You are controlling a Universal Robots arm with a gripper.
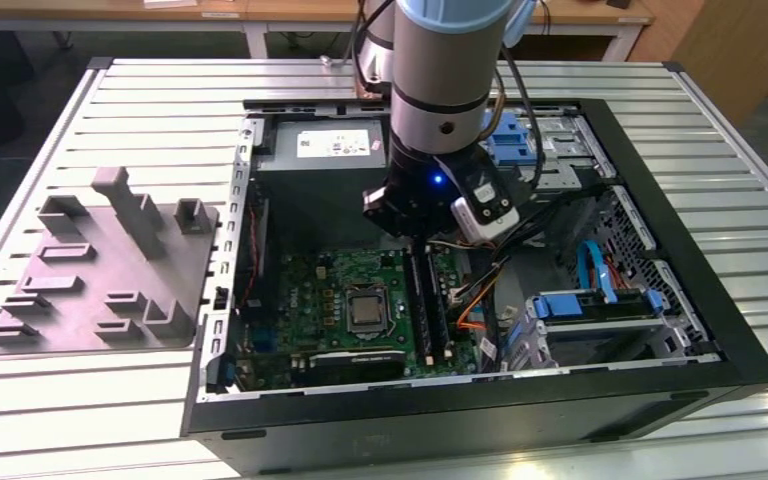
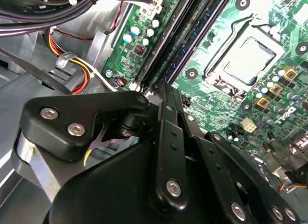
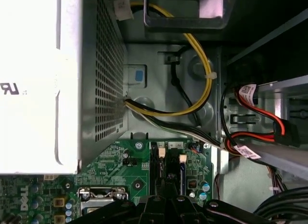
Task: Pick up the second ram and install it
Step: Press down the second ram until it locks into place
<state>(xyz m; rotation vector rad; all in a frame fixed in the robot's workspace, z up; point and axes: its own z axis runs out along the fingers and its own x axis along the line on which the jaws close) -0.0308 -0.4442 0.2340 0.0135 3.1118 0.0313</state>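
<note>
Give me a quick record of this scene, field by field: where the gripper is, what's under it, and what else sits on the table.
gripper: black gripper lowered inside the open black computer case, over the long black memory slots
board: green motherboard with square silver processor socket
second ram: cannot tell from these views
beside case: grey moulded fixture tray on the ribbed metal table, exterior view's left

Arm [image 1: 444,80] vertical, gripper [image 1: 418,232] pointing down

Gripper [image 2: 166,96] linkage showing matt black, with bright metal screw heads. Motherboard [image 1: 344,290] gleaming glossy green. Power supply cage [image 3: 108,65] showing as perforated grey sheet metal. Table [image 1: 704,85] looking like ribbed, brushed pale metal. Fixture tray [image 1: 91,290] appearing dull grey plastic.
</note>
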